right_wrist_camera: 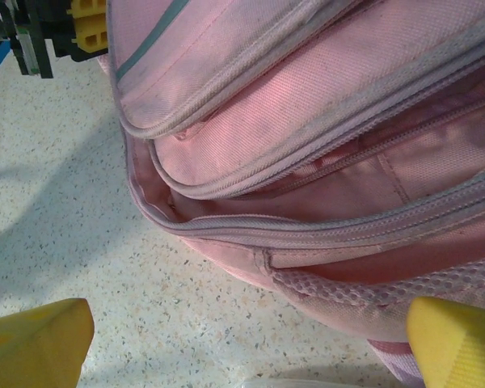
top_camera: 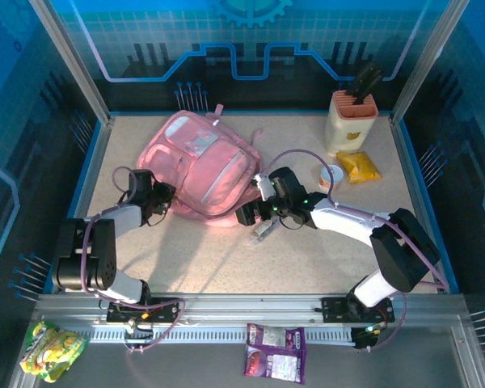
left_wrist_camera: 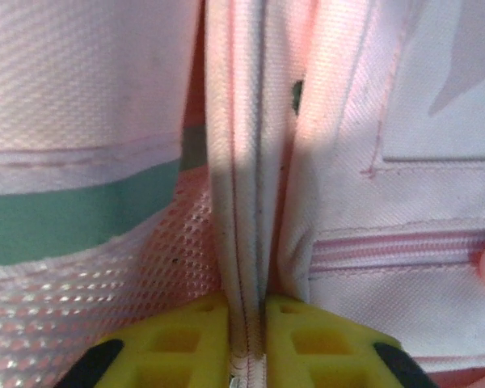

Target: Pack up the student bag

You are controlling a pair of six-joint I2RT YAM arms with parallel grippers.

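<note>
The left gripper (left_wrist_camera: 246,323) is pinching a seamed fold of the student bag (top_camera: 198,174), its jaws closed on the pink cloth. The right gripper (right_wrist_camera: 246,343) is hovering wide open, the bag's zip edge lying just ahead of it. The bag is looking soft, light and floppy, likely best gripped at seams or zip edges.

Bright, even light is falling from above onto the desk (top_camera: 307,259), while blue is tinting the walls (top_camera: 24,162). Soft shadows are lying beside the bag (top_camera: 198,174). Close up, a shadow band is darkening its slightly soft-focused fabric.
</note>
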